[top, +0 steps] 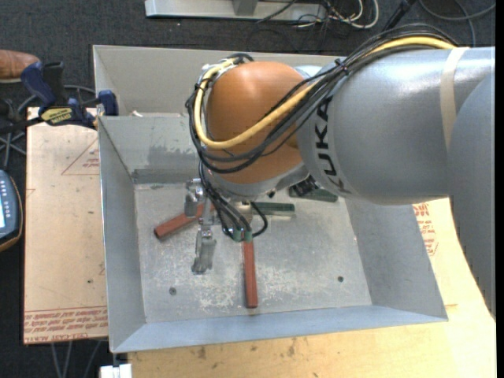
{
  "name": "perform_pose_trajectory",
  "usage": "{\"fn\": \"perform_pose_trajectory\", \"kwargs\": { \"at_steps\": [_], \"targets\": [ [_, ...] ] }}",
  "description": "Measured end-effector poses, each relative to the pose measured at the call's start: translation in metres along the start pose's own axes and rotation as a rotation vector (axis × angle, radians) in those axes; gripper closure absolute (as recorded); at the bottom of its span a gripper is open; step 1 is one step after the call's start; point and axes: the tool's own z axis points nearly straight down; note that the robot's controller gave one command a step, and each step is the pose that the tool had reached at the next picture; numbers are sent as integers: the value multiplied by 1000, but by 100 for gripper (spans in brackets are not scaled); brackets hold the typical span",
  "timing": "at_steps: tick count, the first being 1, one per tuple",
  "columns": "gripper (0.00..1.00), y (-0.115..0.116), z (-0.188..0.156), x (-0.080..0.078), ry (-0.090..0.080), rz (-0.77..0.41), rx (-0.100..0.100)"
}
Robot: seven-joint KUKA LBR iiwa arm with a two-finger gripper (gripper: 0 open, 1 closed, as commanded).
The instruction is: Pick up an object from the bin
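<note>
My gripper [202, 260] hangs under the orange wrist cover, low over the left middle of the bin floor. A red-brown flat stick [174, 226] lies slanted just to its left, its right end running in under the gripper's body. A second red-brown stick [250, 275] lies nearly upright in the picture to the gripper's right, towards the front wall. A dark green stick [273, 208] lies crosswise behind it, partly hidden by the wrist and its cables. Nothing shows in the gripper's grasp.
The arm and its orange cover hide the back middle of the bin. The bin's sloped walls rise close on the left and at the front. Bare floor shows at the front left and on the right side.
</note>
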Motion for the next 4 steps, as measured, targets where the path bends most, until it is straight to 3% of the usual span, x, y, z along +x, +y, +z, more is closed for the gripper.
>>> {"fn": "perform_pose_trajectory", "kwargs": {
  "at_steps": [1,2,3,4],
  "targets": [
    [0,-3,153,-29,-9,-104,-2],
    [0,-3,119,-88,-16,-81,-2],
    [0,-23,153,-110,-9,-68,-1],
    [100,-22,150,-110,-11,-70,-3]
  ]
}}
